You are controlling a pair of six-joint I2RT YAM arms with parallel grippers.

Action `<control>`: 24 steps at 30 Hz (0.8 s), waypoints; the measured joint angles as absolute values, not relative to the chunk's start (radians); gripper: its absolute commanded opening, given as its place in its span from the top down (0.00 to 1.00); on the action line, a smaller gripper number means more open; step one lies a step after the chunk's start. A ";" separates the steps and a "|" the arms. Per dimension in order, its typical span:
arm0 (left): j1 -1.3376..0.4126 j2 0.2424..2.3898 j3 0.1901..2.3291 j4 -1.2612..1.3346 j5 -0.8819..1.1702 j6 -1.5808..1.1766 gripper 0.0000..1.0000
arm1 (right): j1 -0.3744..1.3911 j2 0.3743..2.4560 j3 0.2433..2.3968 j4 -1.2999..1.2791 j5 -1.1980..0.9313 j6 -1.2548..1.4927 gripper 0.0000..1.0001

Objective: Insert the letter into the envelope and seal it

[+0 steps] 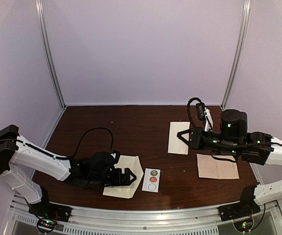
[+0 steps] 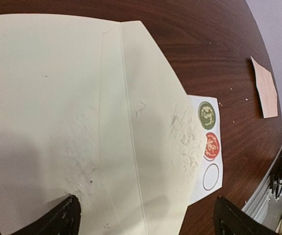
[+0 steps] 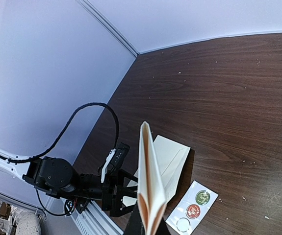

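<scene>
envelope [image 2: 57, 98] lies on dark table [image 1: 131, 127] within lilac walls [image 1: 141, 49].

Sticker card [image 1: 151, 180] just beside envelope [image 1: 130, 162]

The top view hangs above and behind the arm bases, facing the far edge and taking in the whole counter [image 1: 131, 122]. The left wrist view sits close over the envelope [image 2: 57, 98] by the near edge, facing the right edge. The right wrist view is higher and looks past the edge-on letter [image 3: 148, 181] toward the far left corner. All three share the envelope and the sticker card [image 1: 151, 180].
</scene>
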State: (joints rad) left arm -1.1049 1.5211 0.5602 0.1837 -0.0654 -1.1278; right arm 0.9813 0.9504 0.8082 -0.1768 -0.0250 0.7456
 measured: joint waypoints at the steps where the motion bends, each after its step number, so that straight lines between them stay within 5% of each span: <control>1: -1.129 1.518 0.559 0.185 -0.068 -1.151 0.04 | 0.981 0.949 0.804 -0.177 -0.025 0.748 1.00; 17: -1.104 1.285 0.634 -0.106 -0.113 -1.184 0.04 | 0.981 0.989 0.785 -0.134 -0.096 0.820 1.00; 24: -0.933 1.265 0.622 -0.123 -0.077 -1.069 0.26 | 0.999 1.124 0.785 -0.077 -0.154 0.898 1.00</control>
